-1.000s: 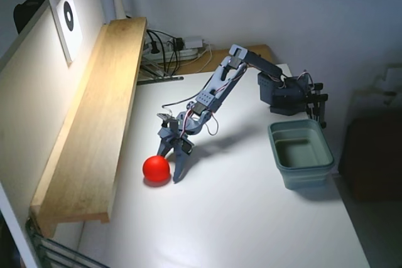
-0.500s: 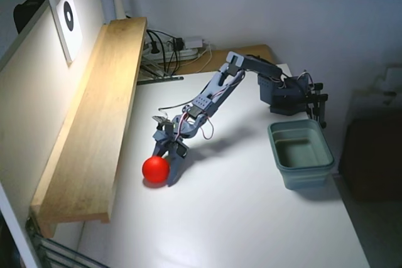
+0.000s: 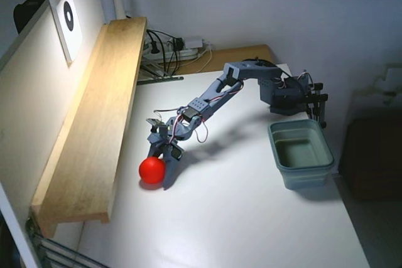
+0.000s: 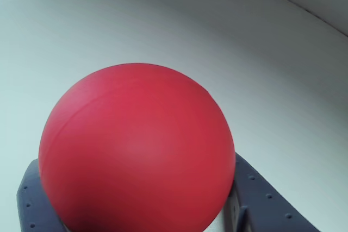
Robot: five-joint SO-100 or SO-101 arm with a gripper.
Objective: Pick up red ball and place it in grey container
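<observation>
Tool (image 3: 159, 169) spread around red ball (image 3: 151, 170) on white desk (image 3: 239, 218), fingers (image 4: 261, 199) flanking both sides; grey container (image 3: 301, 154) well apart to the right.

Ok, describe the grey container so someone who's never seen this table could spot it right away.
In the fixed view, start at the white table and go to its right edge, just in front of the arm's dark base. There sits the grey container, an open grey-green rectangular tub with rounded corners and a thick rim. It is the only tub here, far from the red ball.
</observation>
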